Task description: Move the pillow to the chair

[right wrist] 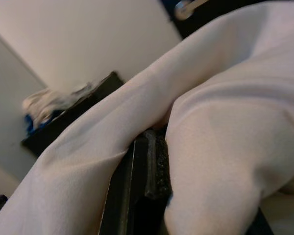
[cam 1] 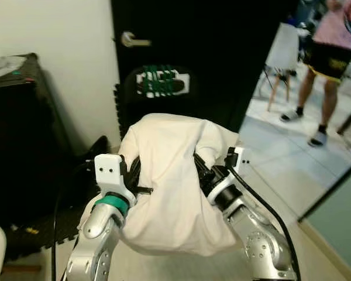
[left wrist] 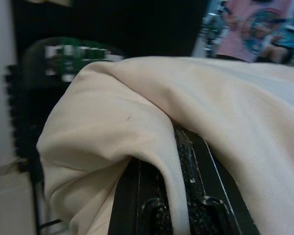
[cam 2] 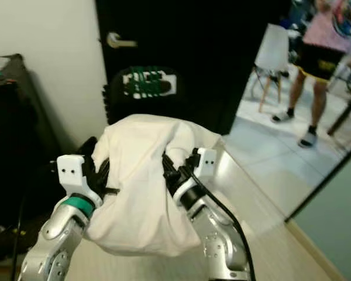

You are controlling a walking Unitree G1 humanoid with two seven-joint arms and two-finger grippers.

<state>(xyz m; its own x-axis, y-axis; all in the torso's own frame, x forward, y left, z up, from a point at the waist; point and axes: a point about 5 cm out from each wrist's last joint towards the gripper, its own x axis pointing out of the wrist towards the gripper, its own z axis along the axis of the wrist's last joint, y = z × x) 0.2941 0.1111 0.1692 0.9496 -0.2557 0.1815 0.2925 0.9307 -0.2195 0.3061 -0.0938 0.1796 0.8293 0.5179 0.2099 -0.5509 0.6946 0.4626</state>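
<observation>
A cream pillow [cam 1: 175, 187] hangs in the air between the robot's two silver arms, pinched from both sides and sagging below the grippers into a rounded belly. The left gripper [cam 1: 133, 178] bites into the pillow's left flank, its black fingers [left wrist: 186, 161] clamped on a thick fold of fabric that wraps over and between them, as the left wrist view shows. The right gripper [cam 1: 200, 167] grips the opposite flank in the same way, a fold of cloth bunched tight around its black fingers [right wrist: 154, 166] in the right wrist view, with a black cable trailing back along that forearm. Just beyond the pillow, past the fingertips, stands a black chair back [cam 1: 158, 88] with a white and green label on it, set against a black door [cam 1: 210, 52] whose silver lever handle [cam 1: 131, 40] sits above and left of the grippers. To the left of the left gripper a white wall [cam 1: 64, 64] meets a dark cabinet [cam 1: 20, 134], with black cloth heaped on the floor at its foot. Far off to the right of the right gripper, across pale floor tiles [cam 1: 286, 158], a white chair [cam 1: 282, 55] stands beside a person [cam 1: 330, 52] in a pink top and dark shorts.
</observation>
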